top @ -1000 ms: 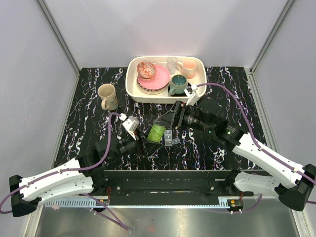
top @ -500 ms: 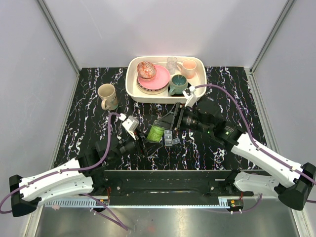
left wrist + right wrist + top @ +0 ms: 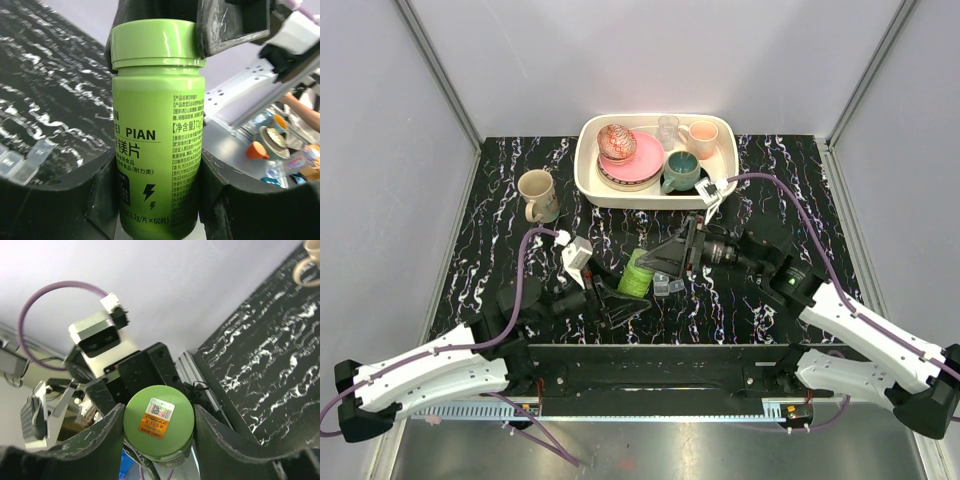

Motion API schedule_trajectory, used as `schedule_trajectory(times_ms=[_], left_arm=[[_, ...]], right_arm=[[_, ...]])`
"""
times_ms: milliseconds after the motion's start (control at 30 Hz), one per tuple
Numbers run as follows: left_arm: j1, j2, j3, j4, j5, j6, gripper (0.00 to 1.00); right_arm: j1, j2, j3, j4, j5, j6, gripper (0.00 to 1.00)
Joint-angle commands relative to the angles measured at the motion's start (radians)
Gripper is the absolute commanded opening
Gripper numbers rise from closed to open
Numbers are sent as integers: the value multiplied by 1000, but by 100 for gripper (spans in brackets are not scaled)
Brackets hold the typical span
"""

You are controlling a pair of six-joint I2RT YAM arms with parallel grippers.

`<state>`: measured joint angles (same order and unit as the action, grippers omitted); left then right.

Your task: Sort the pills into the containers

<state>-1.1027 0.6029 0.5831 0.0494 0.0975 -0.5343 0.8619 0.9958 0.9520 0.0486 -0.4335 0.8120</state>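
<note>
The left gripper [image 3: 159,200] has its 2 fingers clenched on the lower body of the green pill bottle [image 3: 157,125], 1 on each side. The right gripper [image 3: 159,416] meets the bottle from the other end, its 2 fingers pressed against the sides of the green lid [image 3: 156,42]. The bottle sits tilted over the middle of the black marbled tabletop [image 3: 500,260]. The clear containers [image 3: 667,285] lie on the tabletop just right of the bottle. A tan mug [image 3: 537,193] stands far left.
</note>
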Motion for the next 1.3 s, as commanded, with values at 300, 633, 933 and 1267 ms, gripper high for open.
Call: schedule_trajectory(times_ms=[300, 633, 933, 1267], left_arm=[[-3, 38, 3, 221, 329, -35, 0], [-3, 12, 4, 165, 380, -16, 0], [-9, 9, 12, 162, 453, -10, 0], [-11, -9, 17, 127, 430, 0, 0]], right_arm=[[11, -123, -62, 335, -272, -97, 0], [11, -117, -22, 384, -303, -137, 0], [11, -82, -6, 543, -332, -112, 0], [11, -86, 39, 403, -276, -162, 79]])
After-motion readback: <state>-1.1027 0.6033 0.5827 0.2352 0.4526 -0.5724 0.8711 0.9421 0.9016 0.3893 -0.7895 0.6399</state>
